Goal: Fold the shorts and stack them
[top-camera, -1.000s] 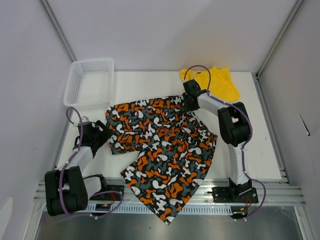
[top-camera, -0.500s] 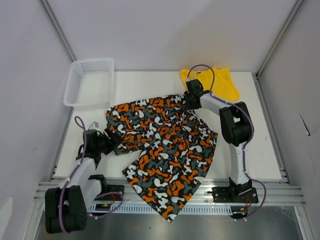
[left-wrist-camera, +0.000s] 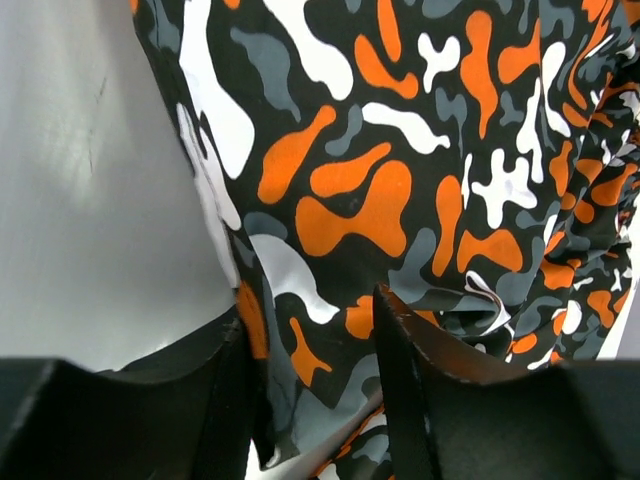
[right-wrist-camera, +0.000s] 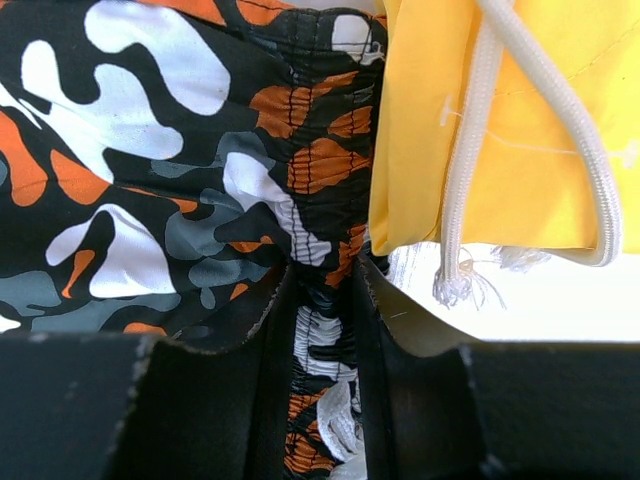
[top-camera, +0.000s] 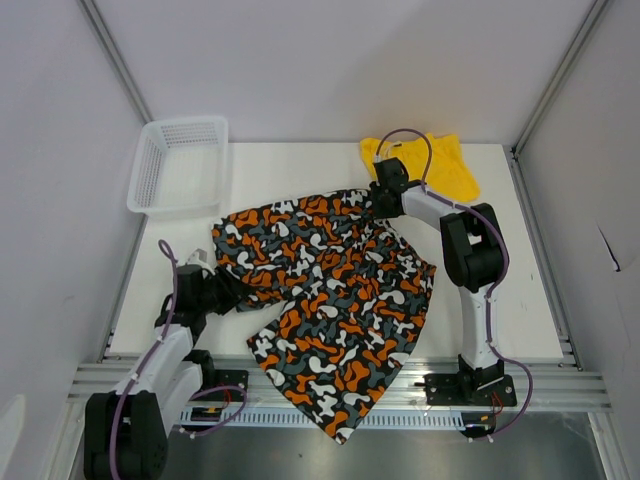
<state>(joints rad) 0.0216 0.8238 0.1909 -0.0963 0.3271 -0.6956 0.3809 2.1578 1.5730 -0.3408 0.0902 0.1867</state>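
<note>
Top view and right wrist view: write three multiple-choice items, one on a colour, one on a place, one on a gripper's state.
1. The basket is:
A. blue
B. white
C. green

2. The yellow shorts lie:
A. at the far right corner of the table
B. in the basket
C. at the near edge

3. The right gripper is:
A. open in the air
B. shut on the yellow shorts
C. shut on the patterned shorts

Answers:
1 B, its mesh is white.
2 A, they lie on the far right corner, outside the basket.
3 C, the wrist view shows it pinching the patterned waistband.
</note>
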